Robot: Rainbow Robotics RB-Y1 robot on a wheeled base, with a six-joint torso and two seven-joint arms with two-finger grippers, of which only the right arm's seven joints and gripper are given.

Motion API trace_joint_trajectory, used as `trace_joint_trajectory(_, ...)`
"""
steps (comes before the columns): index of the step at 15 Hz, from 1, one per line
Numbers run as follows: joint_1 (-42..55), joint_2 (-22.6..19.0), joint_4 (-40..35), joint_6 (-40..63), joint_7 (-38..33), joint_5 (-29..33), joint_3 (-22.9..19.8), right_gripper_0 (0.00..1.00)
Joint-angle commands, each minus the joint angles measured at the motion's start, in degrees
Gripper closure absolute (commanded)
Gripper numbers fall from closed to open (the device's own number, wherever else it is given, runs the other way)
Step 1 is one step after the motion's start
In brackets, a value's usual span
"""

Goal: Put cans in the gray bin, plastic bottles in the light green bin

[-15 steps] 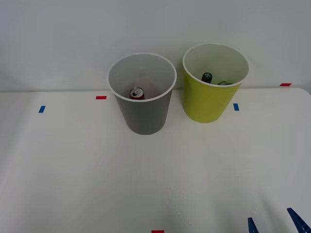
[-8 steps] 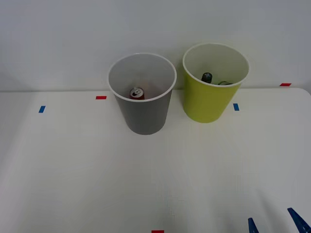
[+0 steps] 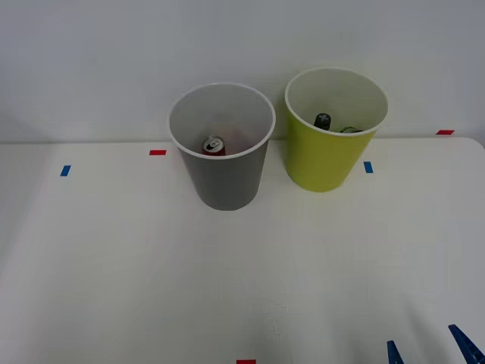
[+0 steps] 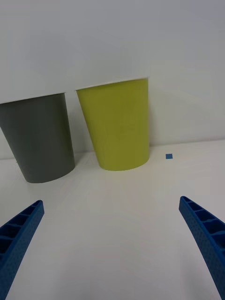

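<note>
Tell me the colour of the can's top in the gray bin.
Silver, on the can; front view shows it best.

A lab-like test bench: plain white table (image 3: 114,265) with tape markers (image 3: 158,152), blank wall (image 3: 114,53).

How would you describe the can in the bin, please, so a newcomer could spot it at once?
Two round bins stand at the table's far edge by the wall. Look down into the gray bin, on the robot's left of the light green bin. The can stands there, silver pull-tab top up, unlike the dark-capped bottle next door.
</note>
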Motion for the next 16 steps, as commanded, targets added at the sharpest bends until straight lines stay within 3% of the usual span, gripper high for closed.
trace_joint_trajectory(1, 0.0, 0.0, 0.0, 0.0, 0.0, 0.0, 0.0, 0.00)
trace_joint_trajectory(16, 0.0, 0.0, 0.0, 0.0, 0.0, 0.0, 0.0, 0.00)
